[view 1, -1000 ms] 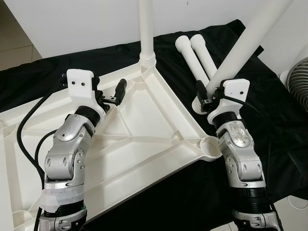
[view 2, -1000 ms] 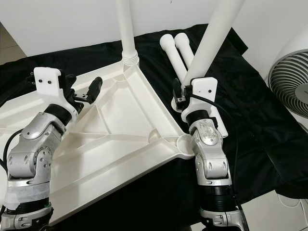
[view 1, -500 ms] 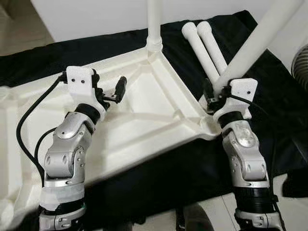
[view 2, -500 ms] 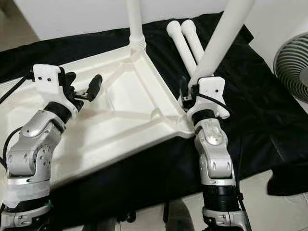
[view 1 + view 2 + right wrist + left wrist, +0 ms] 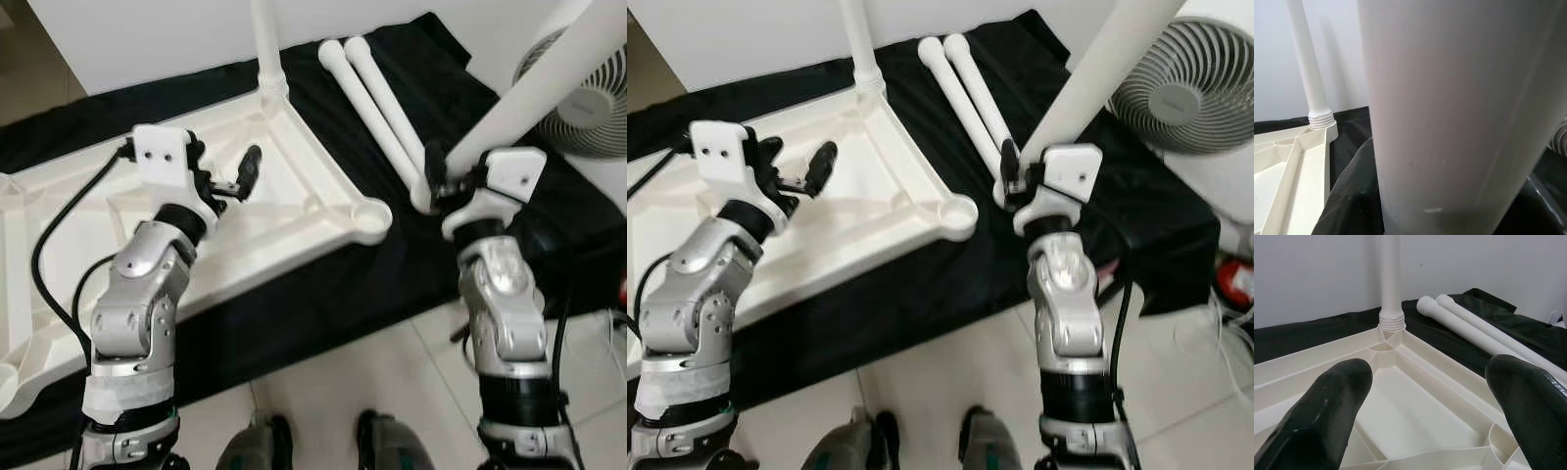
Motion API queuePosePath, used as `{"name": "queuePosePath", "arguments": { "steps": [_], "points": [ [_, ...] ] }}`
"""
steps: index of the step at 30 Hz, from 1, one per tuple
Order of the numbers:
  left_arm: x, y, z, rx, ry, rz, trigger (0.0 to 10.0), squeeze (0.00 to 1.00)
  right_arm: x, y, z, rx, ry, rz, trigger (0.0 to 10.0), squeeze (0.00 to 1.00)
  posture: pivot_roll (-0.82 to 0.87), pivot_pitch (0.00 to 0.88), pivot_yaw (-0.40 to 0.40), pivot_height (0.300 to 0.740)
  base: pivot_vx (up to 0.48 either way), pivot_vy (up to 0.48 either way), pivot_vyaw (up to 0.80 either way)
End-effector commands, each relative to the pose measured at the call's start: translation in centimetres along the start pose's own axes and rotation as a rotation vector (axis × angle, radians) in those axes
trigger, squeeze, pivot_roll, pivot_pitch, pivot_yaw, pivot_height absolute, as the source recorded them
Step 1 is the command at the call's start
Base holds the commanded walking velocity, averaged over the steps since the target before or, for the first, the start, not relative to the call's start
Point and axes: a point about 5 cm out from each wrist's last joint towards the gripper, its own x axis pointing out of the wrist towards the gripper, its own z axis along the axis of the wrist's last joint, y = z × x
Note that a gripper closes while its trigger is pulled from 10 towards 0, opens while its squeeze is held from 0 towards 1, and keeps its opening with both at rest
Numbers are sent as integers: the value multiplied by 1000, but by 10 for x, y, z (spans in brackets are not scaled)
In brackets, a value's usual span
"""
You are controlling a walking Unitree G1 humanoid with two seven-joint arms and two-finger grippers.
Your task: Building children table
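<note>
while left gripper (image 5: 235,181) gapes, right gripper (image 5: 1016,176) clamps leg (image 5: 1097,73)

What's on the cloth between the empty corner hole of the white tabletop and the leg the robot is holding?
In the left eye view, two loose legs lie side by side on the black cloth, between the corner socket and the held leg in the right gripper.

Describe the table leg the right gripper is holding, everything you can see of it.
The leg is a plain white tube, smooth and matte, plastic by the look of it. The right gripper is shut on it near its lower end, holding it tilted so it rises up and away to the robot's right, out of the head views. Its lower end hangs above the black cloth, beside the two spare legs, short of the tabletop's empty corner socket. In the right wrist view it looms large between the fingers.
</note>
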Motion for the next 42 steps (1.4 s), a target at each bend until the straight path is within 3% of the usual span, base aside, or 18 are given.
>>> {"name": "queuePosePath", "arguments": {
  "steps": [1,6,12,29,42],
  "points": [
    [1,6,0,15,3,28,10000,0,-1,5,-1,7,1,19,10000,0,-38,180,102,740,0,0,0],
    [0,8,-4,28,22,37,10000,0,-1,8,-5,15,25,26,10000,0,-34,175,102,740,0,0,0],
    [-3,11,-5,137,21,27,10000,0,3,12,-10,7,54,48,10000,0,-29,160,88,740,0,0,0],
    [-10,9,-15,93,55,-48,10000,0,12,11,-2,-39,39,137,10000,0,-44,167,50,740,0,0,0],
    [0,8,-9,64,16,-13,10000,0,16,11,-2,-63,26,141,10000,0,-42,166,64,740,0,91,0]
  ]
}}
